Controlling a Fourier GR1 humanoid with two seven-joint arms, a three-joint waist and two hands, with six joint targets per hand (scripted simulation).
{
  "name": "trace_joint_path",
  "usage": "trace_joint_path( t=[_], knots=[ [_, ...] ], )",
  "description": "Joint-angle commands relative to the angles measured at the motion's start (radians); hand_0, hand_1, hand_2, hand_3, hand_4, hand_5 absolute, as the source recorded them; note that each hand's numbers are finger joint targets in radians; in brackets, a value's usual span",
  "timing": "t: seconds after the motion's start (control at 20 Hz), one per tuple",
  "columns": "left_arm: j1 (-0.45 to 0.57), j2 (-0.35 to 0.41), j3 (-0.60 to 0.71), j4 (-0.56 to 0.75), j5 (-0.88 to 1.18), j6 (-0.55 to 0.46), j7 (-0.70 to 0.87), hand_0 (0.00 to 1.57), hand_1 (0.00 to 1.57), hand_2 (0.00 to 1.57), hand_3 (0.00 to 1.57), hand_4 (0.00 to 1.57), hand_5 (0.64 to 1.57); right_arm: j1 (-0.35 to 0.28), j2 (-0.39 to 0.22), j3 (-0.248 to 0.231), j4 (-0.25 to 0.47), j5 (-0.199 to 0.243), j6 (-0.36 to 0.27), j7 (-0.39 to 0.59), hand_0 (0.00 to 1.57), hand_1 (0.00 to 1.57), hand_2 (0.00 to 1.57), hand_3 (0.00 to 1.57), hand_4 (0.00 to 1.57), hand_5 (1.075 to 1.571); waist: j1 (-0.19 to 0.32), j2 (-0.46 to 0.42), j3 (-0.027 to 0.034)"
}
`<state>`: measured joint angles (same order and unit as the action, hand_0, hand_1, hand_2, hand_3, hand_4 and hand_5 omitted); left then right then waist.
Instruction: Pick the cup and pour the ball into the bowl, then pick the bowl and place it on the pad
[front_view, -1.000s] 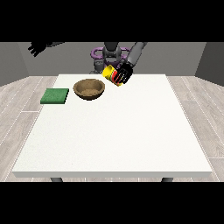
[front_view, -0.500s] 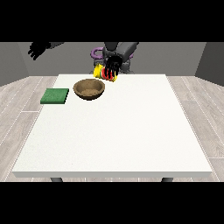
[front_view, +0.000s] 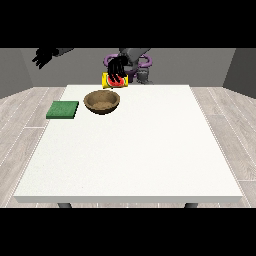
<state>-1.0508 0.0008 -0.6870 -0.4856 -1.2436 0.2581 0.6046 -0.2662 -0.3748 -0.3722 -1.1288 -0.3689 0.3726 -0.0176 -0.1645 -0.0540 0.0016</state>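
At the far left, above the floor and well off the table, the hand at the view's left (front_view: 44, 56) hangs in the air with its fingers spread and relaxed; it holds nothing. Below it, on the left part of the white table (front_view: 150, 150), lies the green pad (front_view: 63, 109), flat, close to the left edge. Just right of the pad, but apart from it, stands the brown wooden bowl (front_view: 102, 102), upright, in the far part of the table. Nothing lies inside the bowl.

Above the far right rim of the bowl, the hand at the view's right (front_view: 118, 67) has its fingers curled around the yellow cup (front_view: 114, 81). The cup is lifted off the table and is turned on its side, with one end toward the left, over the far edge of the bowl. Something red shows on the cup under the fingers; if this is the ball, I cannot tell. Behind this hand the grey and purple body of the robot (front_view: 135, 60) is seen at the far edge of the table.
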Motion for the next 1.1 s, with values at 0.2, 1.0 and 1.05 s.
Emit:
trace_joint_path(
  t=[0.2,1.0,1.05],
  knots=[
    [0.020,-0.001,-0.102,-0.174,-0.044,-0.245,0.017,0.17,0.17,1.19,1.57,1.13,1.570,-0.036,0.002,0.004,0.055,0.021,-0.018,-0.030,0.00,0.00,0.00,0.27,0.69,1.548,0.023,0.009,-0.0011],
    [0.190,0.138,0.591,-0.540,0.688,0.057,-0.289,0.00,0.00,0.00,0.00,1.16,1.561,0.059,0.049,0.000,0.011,0.054,-0.139,0.005,0.00,0.00,0.00,0.00,0.79,1.556,0.224,-0.068,-0.0177],
    [0.177,0.126,0.643,-0.568,0.764,0.032,-0.304,0.00,0.00,0.00,0.00,1.15,1.568,0.050,0.045,-0.008,0.018,0.056,-0.152,0.002,0.00,0.00,0.00,0.00,0.78,1.556,0.237,-0.056,-0.0167]
  ],
)
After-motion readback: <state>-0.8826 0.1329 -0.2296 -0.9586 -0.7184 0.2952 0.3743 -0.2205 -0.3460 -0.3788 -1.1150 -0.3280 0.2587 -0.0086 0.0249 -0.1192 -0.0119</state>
